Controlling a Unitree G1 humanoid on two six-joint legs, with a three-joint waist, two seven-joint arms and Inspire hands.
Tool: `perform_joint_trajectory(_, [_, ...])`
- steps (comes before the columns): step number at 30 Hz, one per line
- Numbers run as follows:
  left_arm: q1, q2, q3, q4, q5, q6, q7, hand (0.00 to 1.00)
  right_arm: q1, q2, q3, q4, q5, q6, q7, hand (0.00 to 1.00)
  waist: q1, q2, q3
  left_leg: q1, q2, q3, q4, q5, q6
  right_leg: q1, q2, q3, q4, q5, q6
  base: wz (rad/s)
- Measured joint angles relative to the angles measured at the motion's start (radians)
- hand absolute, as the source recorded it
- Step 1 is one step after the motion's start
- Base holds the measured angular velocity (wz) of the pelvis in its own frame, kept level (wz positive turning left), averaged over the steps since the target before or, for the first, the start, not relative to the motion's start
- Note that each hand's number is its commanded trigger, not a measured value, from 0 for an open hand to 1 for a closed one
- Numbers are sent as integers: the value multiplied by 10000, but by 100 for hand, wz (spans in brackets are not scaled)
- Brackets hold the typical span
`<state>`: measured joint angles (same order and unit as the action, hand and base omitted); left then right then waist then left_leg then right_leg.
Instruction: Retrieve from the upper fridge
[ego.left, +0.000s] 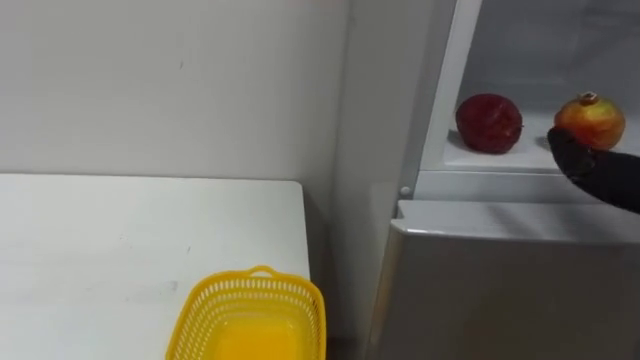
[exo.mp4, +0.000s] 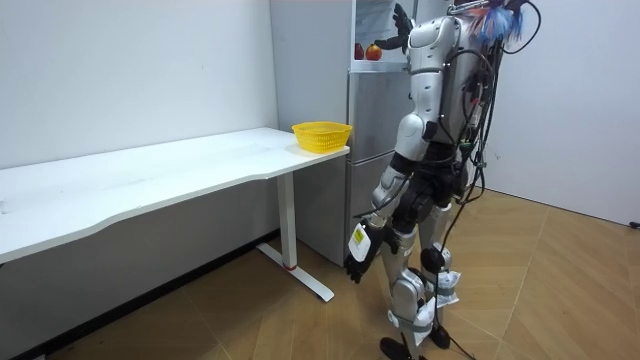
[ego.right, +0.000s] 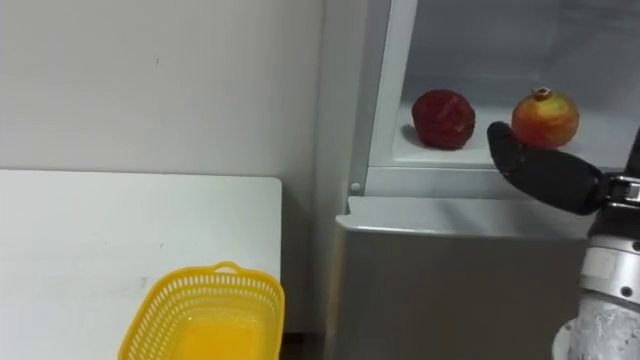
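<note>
I stood at the open fridge (ego.right: 450, 290) with my right hand (ego.right: 545, 175) raised to the upper shelf (ego.right: 440, 160). Its fingers were stretched out nearly straight and held nothing. The fingertips were just short of the pomegranate (ego.right: 545, 118), which sat on the shelf with its little crown pointing up. A dark red fruit (ego.right: 444, 119) lay near it on the left, with a gap between the two. My left hand (exo.mp4: 356, 262) hung by my thigh, and it was open.

I judged the pomegranate to be firm, fairly heavy for a fruit, and smooth enough to roll off straight fingers. Its rind looked tough, so a steady squeeze should not hurt it. I thought the best hold was around its widest part, with the thumb on one side, the fingers curled behind, and the crown left free. The yellow basket (ego.right: 205, 315) waited on the white table (ego.right: 100, 230) beside the fridge.
</note>
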<state>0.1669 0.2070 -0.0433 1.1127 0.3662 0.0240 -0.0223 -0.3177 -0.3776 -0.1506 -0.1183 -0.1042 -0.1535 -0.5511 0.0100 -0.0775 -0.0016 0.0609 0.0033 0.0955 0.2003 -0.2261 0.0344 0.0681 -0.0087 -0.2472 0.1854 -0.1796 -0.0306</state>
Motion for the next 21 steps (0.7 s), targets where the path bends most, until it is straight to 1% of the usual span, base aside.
perform_joint_trajectory(2, [54,2,37,-155,5,22,-105,0,-267,-142,14,316,217,22,106,0,34,-2,-1,2,-10,-1,14,4,5,6,-11,0,0,0,0,0])
perform_joint_trajectory(4, [60,1,127,-202,9,21,-141,0,-430,-182,11,411,254,29,186,0,124,-10,-3,3,-14,-1,17,10,10,5,-17,-3,-1,0,0,0])
perform_joint_trajectory(6, [61,5,411,-204,12,22,-261,0,-511,-238,12,409,228,28,484,0,173,-62,-36,3,-14,-13,20,26,8,17,-18,-7,-1,0,0,0])
perform_joint_trajectory(8, [71,14,485,-218,14,22,-307,0,-539,-366,12,409,228,29,671,0,213,-101,-46,3,-17,-35,31,32,8,37,-25,-6,0,0,0,4])
perform_joint_trajectory(11, [191,48,619,-242,324,23,-351,0,-783,-549,19,497,182,26,938,0,228,-155,-18,2,-23,-39,50,43,14,73,-31,1,2,2,-3,1])
perform_joint_trajectory(12, [212,63,617,-242,331,23,-352,0,-1001,-633,21,729,180,30,986,0,223,-183,43,14,-23,-44,52,45,13,126,-31,0,-2,2,-4,0])
perform_joint_trajectory(14, [261,59,614,-241,406,57,-365,0,-1157,-801,20,962,166,50,1000,0,225,-221,59,16,-23,-88,27,38,13,162,-26,-5,-4,3,-4,6])
perform_joint_trajectory(18, [254,59,653,-246,785,170,-397,0,-1606,-967,33,1445,81,169,1248,0,238,-250,51,5,-33,-126,46,45,7,167,-27,-10,-3,3,-9,1])
perform_joint_trajectory(21, [256,58,779,-250,797,203,-395,0,-1703,-983,34,1592,80,317,1408,0,267,-263,42,-22,-43,-133,52,50,6,145,-27,-4,-11,0,-13,0])
